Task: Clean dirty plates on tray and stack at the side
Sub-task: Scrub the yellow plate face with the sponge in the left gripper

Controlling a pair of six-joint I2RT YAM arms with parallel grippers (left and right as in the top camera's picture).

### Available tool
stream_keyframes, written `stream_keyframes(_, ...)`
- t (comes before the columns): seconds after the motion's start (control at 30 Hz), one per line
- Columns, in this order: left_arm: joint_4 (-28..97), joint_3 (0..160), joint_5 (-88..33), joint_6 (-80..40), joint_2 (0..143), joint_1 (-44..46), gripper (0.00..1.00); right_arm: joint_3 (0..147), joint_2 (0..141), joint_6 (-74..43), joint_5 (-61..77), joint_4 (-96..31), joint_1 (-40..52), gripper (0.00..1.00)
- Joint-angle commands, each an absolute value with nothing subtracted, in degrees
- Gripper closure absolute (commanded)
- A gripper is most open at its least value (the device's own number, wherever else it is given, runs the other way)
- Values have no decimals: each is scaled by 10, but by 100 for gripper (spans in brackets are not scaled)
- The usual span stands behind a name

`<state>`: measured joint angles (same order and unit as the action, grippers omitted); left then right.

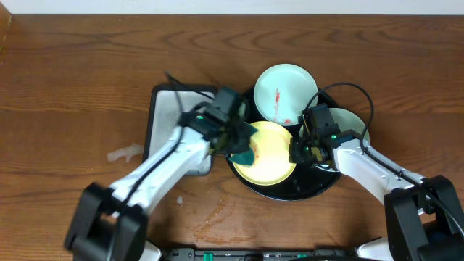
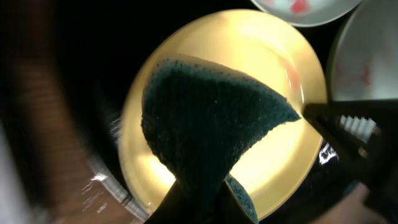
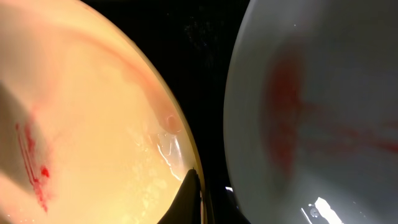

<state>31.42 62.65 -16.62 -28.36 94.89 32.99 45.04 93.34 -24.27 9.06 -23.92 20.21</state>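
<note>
I'm holding the sponge (image 2: pixel 211 124) clamped in the left gripper (image 1: pixel 238 143) over the left half of the yellow plate (image 1: pixel 275 163), which is lying in the black tray (image 1: pixel 322 185); a faint pink streak (image 2: pixel 288 73) is showing near its right rim, so I'm judging the wipe should run rightward. The right gripper (image 1: pixel 299 148) is sitting at that rim; I cannot tell whether it is gripping.

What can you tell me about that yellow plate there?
The yellow plate is small, round, shallow and glossy. It lies in the black tray, beside two pale green plates. A dark green sponge, pinched by the left gripper, is held above it. Red streaks and a wet film show on it. The right gripper sits at its rim.
</note>
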Motion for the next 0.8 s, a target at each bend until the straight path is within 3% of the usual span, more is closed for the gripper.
stream_keyframes(0.0, 280, 637, -172, -328, 999, 352, 92, 445, 947, -220, 37, -242, 199, 99)
stream_keyframes(0.27, 223, 637, -158, -354, 1104, 369, 93, 445, 947, -220, 40, -248, 199, 99)
stream_keyframes(0.6, 370, 658, 93, -355, 1090, 354, 93, 445, 947, -220, 46, -258, 199, 99)
stream_keyframes(0.77, 351, 668, 52, -359, 1090, 354, 93, 445, 947, -220, 46, -265, 199, 99)
